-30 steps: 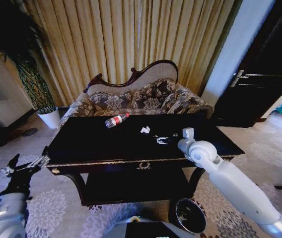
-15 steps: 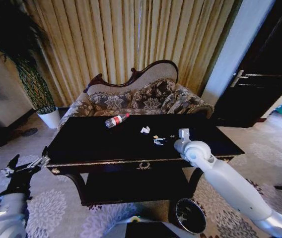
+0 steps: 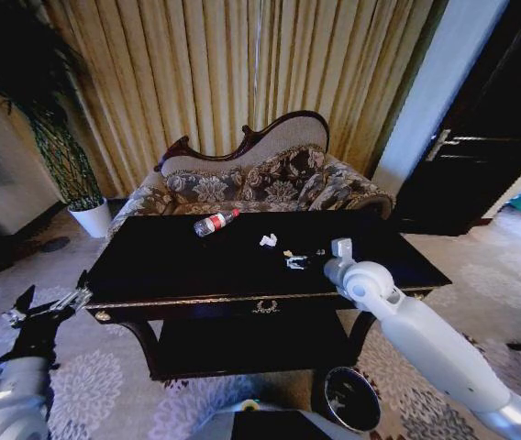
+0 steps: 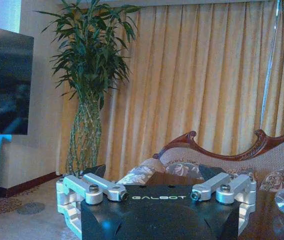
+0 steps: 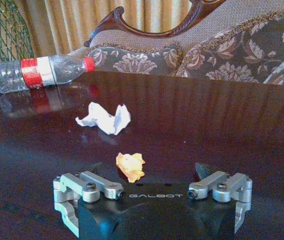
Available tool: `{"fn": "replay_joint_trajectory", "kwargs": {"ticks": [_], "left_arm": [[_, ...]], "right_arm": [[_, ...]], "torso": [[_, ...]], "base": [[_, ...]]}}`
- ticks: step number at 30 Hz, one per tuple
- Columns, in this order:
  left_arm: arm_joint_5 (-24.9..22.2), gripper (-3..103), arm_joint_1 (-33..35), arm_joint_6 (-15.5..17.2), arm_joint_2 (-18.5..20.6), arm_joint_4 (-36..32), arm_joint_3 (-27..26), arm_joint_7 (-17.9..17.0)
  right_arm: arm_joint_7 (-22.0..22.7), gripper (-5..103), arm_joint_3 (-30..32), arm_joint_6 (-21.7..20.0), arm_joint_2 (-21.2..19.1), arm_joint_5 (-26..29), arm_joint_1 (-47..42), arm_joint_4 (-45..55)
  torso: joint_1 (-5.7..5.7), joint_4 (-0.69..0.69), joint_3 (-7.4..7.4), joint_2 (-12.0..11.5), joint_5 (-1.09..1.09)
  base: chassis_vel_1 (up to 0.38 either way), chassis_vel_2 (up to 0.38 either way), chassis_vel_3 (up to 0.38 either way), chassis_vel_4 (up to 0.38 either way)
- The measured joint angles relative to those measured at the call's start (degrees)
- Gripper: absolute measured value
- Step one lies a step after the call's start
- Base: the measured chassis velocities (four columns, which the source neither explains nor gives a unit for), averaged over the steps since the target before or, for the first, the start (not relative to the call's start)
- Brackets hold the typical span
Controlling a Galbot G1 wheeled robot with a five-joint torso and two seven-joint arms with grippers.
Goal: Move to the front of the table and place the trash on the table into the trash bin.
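Nearest the robot, the trash bin (image 3: pixel 353 398) stands on the patterned carpet (image 3: pixel 95 385) by the table's (image 3: pixel 178 266) front right leg, its dark inside showing. Off the table's front left corner the left pincer (image 3: pixel 48 311) hangs in the air with its fingers spread wide and nothing between them. Over the table top, the right pincer (image 3: pixel 295 262) reaches in from the right, low above the glossy wood, fingers parted and holding nothing; a small yellowish scrap (image 5: pixel 130 166) lies just ahead of it, between the finger lines. A little farther on lies a white crumpled paper scrap (image 5: pixel 104 119). Beyond that, near the far edge, the clear bottle (image 5: pixel 37 72) with its red label lies on its side, well apart from the pincer. Behind the table stands a floral sofa (image 3: pixel 260 179)
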Motion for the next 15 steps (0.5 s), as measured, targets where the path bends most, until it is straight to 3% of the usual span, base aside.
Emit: {"fn": "replay_joint_trajectory", "kwargs": {"ticks": [13,14,15], "left_arm": [[-0.87,100,-0.51,-0.01,0.05,0.0,0.19,0.07],[-0.9,100,-0.51,-0.01,0.04,0.0,0.17,0.06],[-0.93,100,-0.41,-0.01,0.08,0.0,-0.16,0.06]], "right_arm": [[-0.09,103,-1.9,0.06,-0.25,-0.17,0.7,0.07],[-0.09,101,-2.22,0.1,-0.13,-0.19,0.81,-0.03],[-0.08,88,-2.41,0.19,0.11,-0.2,0.84,-0.17]], "torso": [[0.0,0.0,0.0,0.0,0.0],[0.0,0.0,0.0,0.0,-0.01],[0.0,0.0,0.0,0.0,-0.02]], "base": [[0.0,0.0,0.0,0.0],[0.0,0.0,0.0,0.0],[0.0,0.0,0.0,0.0]]}}
